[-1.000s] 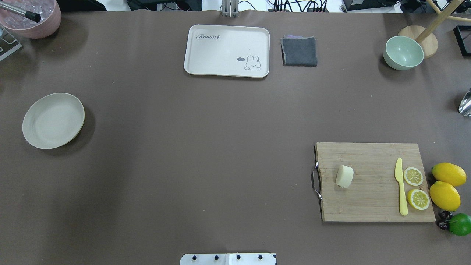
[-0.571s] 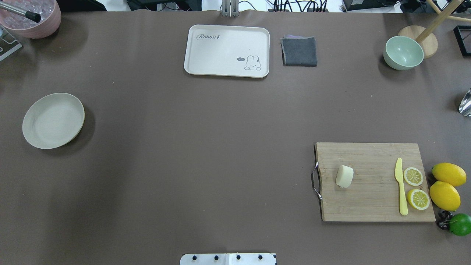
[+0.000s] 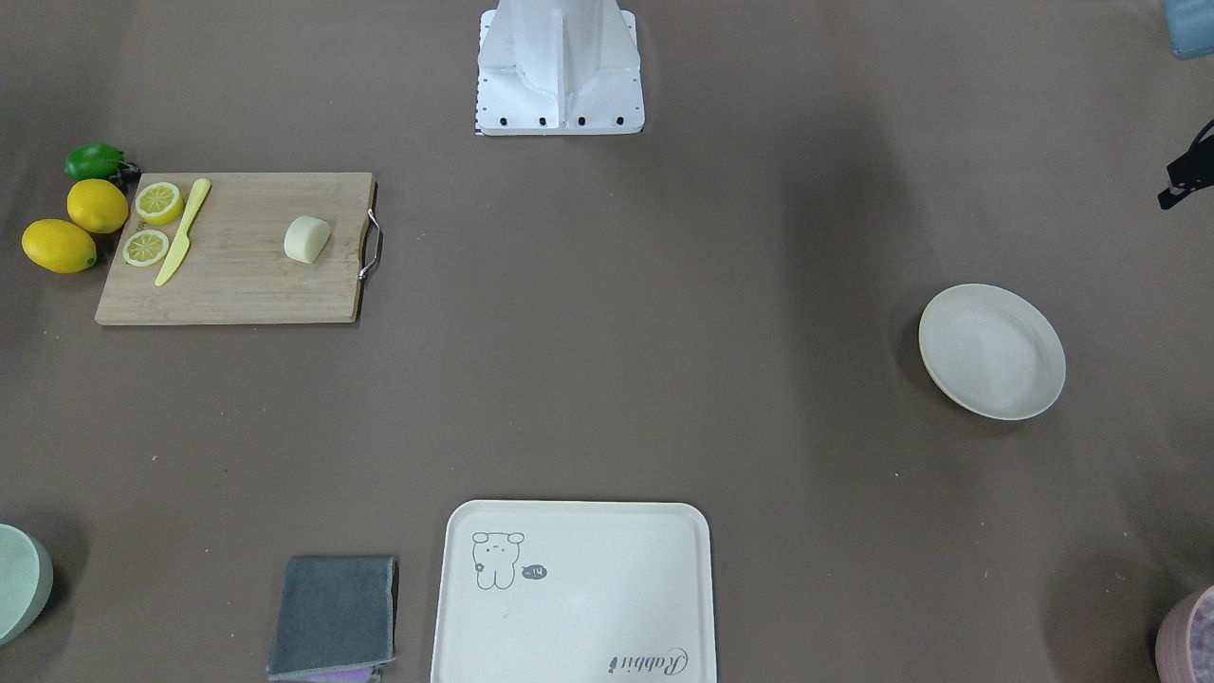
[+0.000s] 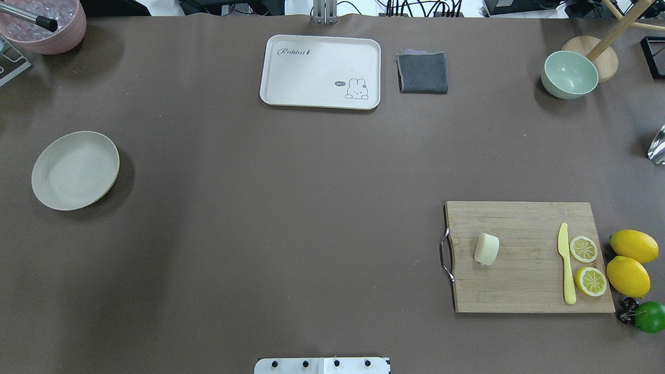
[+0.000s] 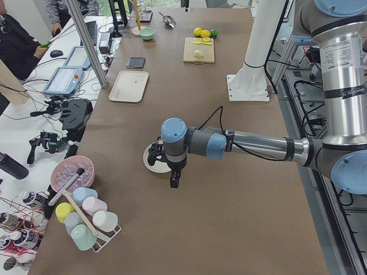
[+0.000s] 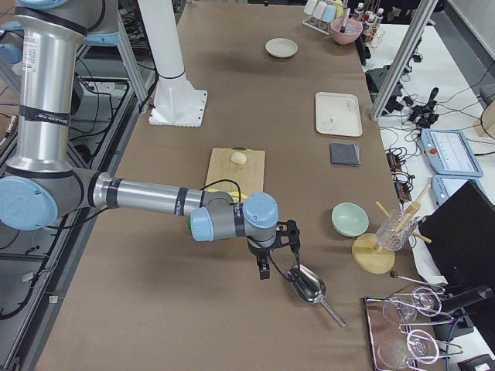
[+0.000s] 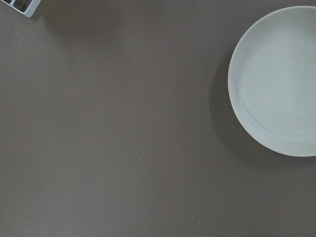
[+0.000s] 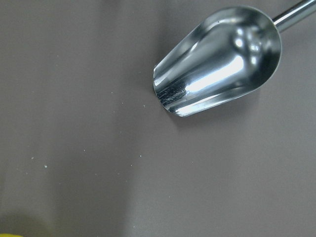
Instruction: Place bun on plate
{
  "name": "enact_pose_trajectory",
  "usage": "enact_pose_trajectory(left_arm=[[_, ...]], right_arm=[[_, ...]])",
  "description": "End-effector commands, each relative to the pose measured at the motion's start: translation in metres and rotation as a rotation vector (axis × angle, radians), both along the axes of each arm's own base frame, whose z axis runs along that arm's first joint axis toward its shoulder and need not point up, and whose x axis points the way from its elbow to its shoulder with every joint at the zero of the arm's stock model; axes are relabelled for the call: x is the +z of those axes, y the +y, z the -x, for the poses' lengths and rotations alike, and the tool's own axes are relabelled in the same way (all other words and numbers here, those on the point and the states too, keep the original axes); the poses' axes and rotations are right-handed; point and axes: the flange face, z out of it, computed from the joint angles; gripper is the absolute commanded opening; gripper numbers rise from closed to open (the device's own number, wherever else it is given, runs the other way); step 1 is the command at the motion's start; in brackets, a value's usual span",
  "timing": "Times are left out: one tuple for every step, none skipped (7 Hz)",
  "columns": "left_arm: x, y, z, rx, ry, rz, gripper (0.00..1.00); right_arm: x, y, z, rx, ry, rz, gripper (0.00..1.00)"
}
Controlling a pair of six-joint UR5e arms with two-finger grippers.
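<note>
The bun (image 4: 486,249), a pale cream chunk, lies on the left part of a wooden cutting board (image 4: 524,291); it also shows in the front view (image 3: 306,238). The round off-white plate (image 4: 75,170) sits bare at the table's left end, and part of the plate (image 7: 276,79) fills the left wrist view's right side. My left gripper (image 5: 166,169) hovers beside the plate (image 5: 150,163), far from the bun. My right gripper (image 6: 277,251) hangs over the metal scoop beyond the board. Both grippers show only in the side views, and both are open.
A yellow knife (image 4: 566,265), lemon slices (image 4: 583,249), whole lemons (image 4: 628,275) and a lime (image 4: 649,316) crowd the board's right side. A metal scoop (image 8: 217,59) lies under the right wrist. A cream tray (image 4: 320,71), grey cloth (image 4: 423,72) and green bowl (image 4: 569,74) line the far edge.
</note>
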Motion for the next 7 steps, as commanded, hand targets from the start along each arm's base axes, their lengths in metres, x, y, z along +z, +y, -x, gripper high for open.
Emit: enact_pose_trajectory(left_arm=[[0.012, 0.001, 0.023, -0.055, 0.001, 0.023, 0.98], [0.012, 0.002, 0.032, -0.075, 0.001, 0.025, 0.98], [0.014, 0.003, 0.034, -0.079, 0.001, 0.028, 0.98], [0.017, 0.003, 0.034, -0.081, 0.002, 0.036, 0.98], [0.017, 0.003, 0.034, -0.082, 0.002, 0.035, 0.98], [0.016, 0.003, 0.037, -0.088, 0.001, 0.034, 0.98], [0.016, 0.003, 0.037, -0.088, 0.002, 0.034, 0.98]], right_arm=[[-0.009, -0.008, 0.0, 0.005, 0.002, -0.003, 1.0], [-0.013, -0.013, 0.001, 0.005, 0.001, -0.012, 1.0], [-0.016, -0.016, 0.001, 0.005, 0.002, -0.018, 1.0], [-0.021, -0.022, 0.001, 0.005, 0.002, -0.026, 1.0], [-0.032, -0.035, 0.002, 0.004, 0.009, 0.004, 1.0], [-0.031, -0.038, 0.002, 0.002, 0.018, 0.024, 1.0], [-0.032, -0.038, 0.002, 0.002, 0.018, 0.022, 1.0]])
